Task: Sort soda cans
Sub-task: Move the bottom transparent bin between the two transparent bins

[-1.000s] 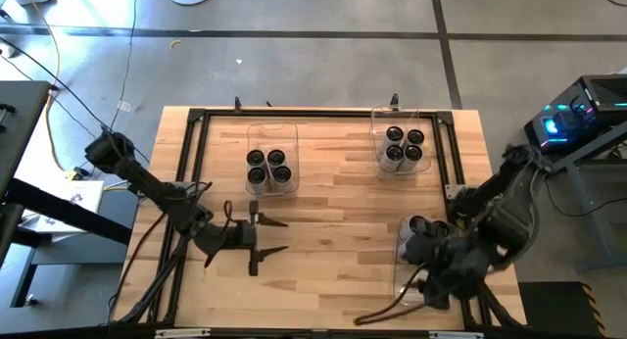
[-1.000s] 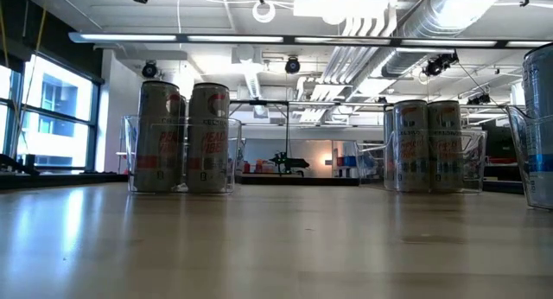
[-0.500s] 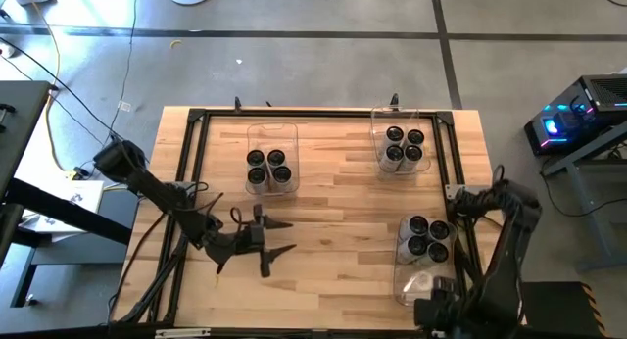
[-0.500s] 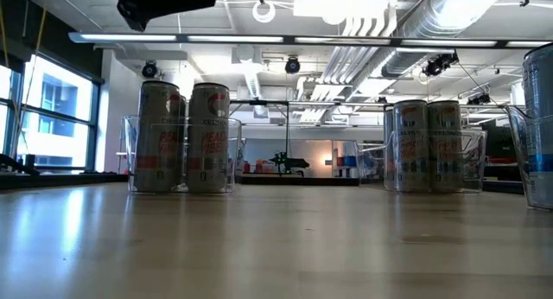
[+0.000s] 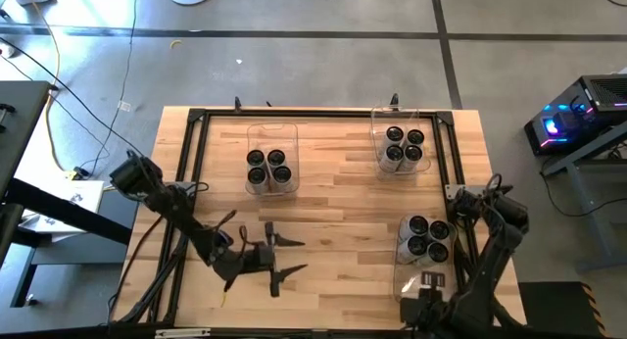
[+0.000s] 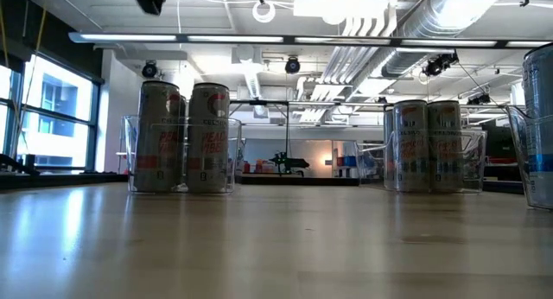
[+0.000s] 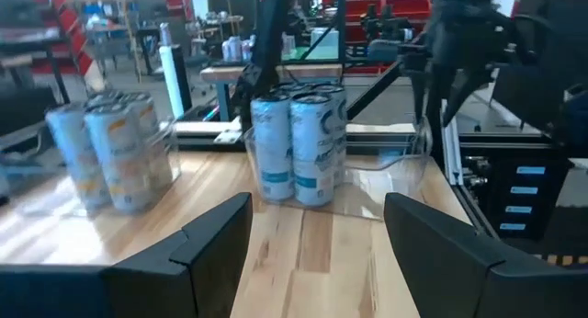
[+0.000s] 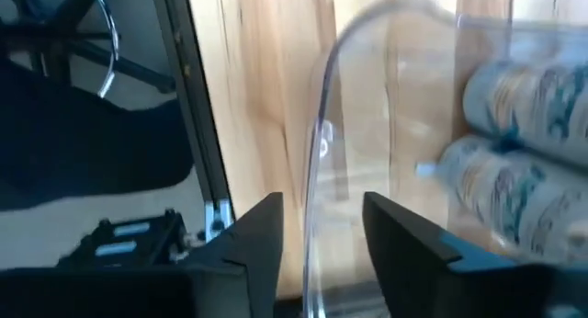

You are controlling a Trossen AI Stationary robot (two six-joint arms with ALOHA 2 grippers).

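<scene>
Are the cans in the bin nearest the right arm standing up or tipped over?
Standing upright. From above, the four soda cans show round dark tops, packed together inside the clear bin.

Twelve small upright metal soda cans with dark round tops and silvery-grey sides stand in three tight clusters of four, each inside a clear plastic bin on the wooden desk. One cluster (image 5: 270, 169) sits at the far left-centre, its cans pale with red lettering in the low view (image 6: 183, 137). A second cluster (image 5: 404, 148) stands at the far right. The third (image 5: 427, 239) stands near the right edge, closer to the front (white cans with blue print, seen from the left wrist (image 7: 299, 145))
</scene>
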